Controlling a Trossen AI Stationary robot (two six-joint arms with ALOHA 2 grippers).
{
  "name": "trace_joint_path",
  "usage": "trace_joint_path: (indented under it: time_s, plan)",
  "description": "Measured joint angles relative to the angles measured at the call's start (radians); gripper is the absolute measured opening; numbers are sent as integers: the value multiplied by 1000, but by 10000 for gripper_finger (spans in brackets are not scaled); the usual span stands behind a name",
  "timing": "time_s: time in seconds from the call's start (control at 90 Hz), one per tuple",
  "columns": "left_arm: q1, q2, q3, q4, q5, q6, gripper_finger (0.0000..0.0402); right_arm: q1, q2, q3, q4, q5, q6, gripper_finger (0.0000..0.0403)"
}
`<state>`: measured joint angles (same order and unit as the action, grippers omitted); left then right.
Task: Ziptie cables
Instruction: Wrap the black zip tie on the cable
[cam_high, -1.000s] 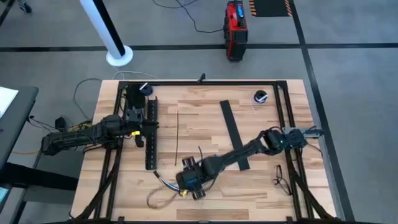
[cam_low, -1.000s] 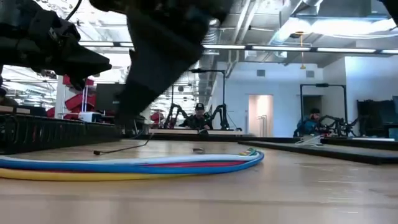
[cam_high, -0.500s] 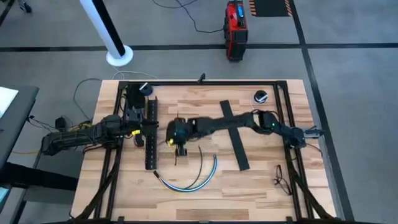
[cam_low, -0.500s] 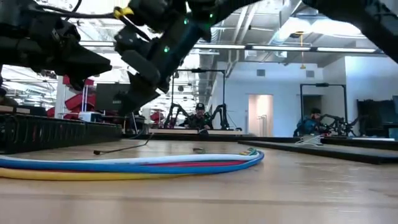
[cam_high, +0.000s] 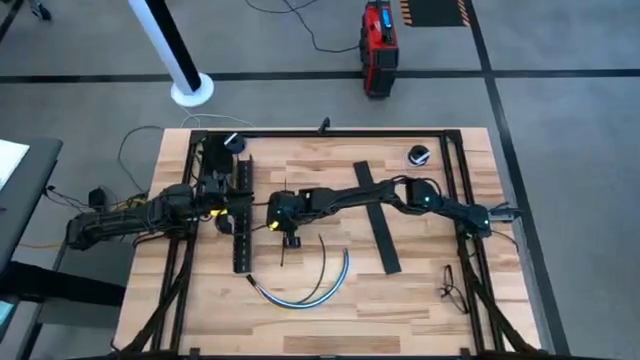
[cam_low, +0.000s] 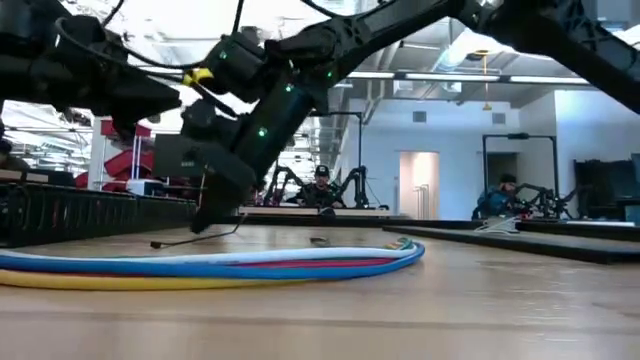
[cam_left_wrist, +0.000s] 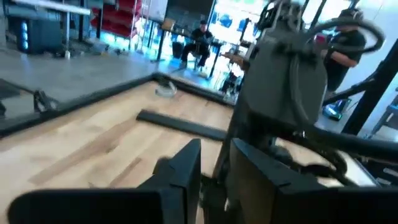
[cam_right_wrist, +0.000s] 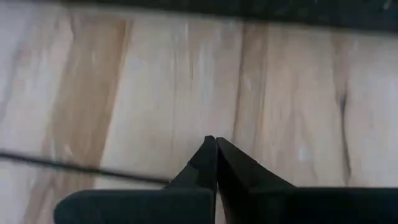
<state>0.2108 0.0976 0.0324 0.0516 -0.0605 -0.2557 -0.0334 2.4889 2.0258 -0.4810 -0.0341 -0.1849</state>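
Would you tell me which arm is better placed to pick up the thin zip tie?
The right: its gripper, fingers shut, hovers directly over the zip tie, while the left gripper sits at the slotted channel.

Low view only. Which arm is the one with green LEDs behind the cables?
Observer: The right arm. Its pincer sits over a thin black strand, on the far side of the cables.
Operator: Pincer open or shut?
Observer: Shut. The right wrist view shows the fingertips pressed together.
Operator: Left arm?
Observer: The left pincer is at the slotted black channel, on the table's left.
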Motion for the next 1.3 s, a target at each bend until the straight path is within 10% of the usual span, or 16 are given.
trace_joint_path:
  time_s: [1.3]
  plan:
    - [0, 1, 6, -49, -58, 25, 82, 26, -30, -1, -316, 29, -49, 0]
